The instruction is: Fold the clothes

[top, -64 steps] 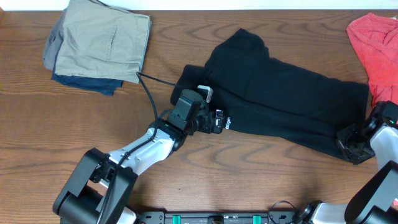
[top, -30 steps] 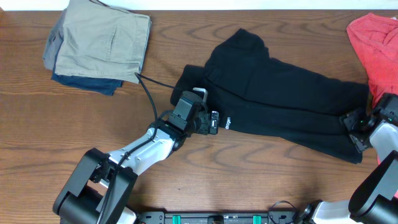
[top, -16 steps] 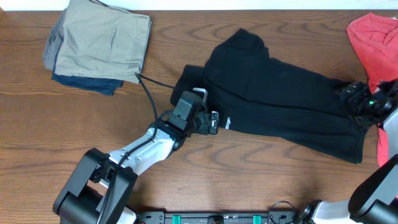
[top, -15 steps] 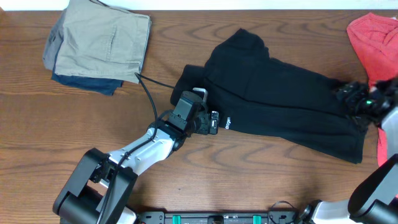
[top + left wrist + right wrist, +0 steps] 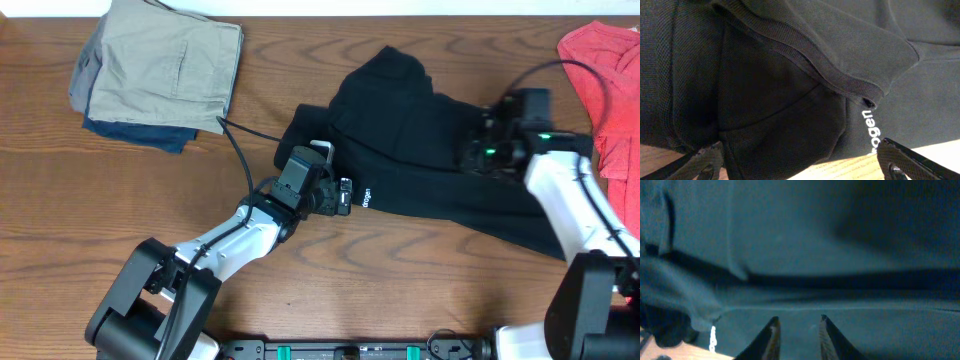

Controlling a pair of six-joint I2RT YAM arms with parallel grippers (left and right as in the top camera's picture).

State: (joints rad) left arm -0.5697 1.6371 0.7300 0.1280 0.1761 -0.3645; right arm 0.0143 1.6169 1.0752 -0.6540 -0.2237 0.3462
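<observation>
A black T-shirt (image 5: 430,150) lies spread across the middle of the table, with small white lettering (image 5: 365,197) near its lower left edge. My left gripper (image 5: 345,195) rests at that edge. In the left wrist view the left gripper (image 5: 800,167) is wide open, with a dark fold of the shirt (image 5: 790,90) between the fingers and the lettering (image 5: 871,130) beside the right one. My right gripper (image 5: 472,150) hovers over the shirt's right-centre. In the right wrist view the right gripper (image 5: 798,317) has its jaws a narrow gap apart, with only flat shirt fabric (image 5: 840,240) below.
A folded stack of khaki and navy garments (image 5: 160,70) sits at the back left. A red garment (image 5: 600,75) lies at the back right edge. A black cable (image 5: 240,150) runs from the left arm toward the stack.
My right gripper moved from the shirt's lower right corner up along its right edge, then left over the shirt. The left arm and the shirt's left side stayed still.
</observation>
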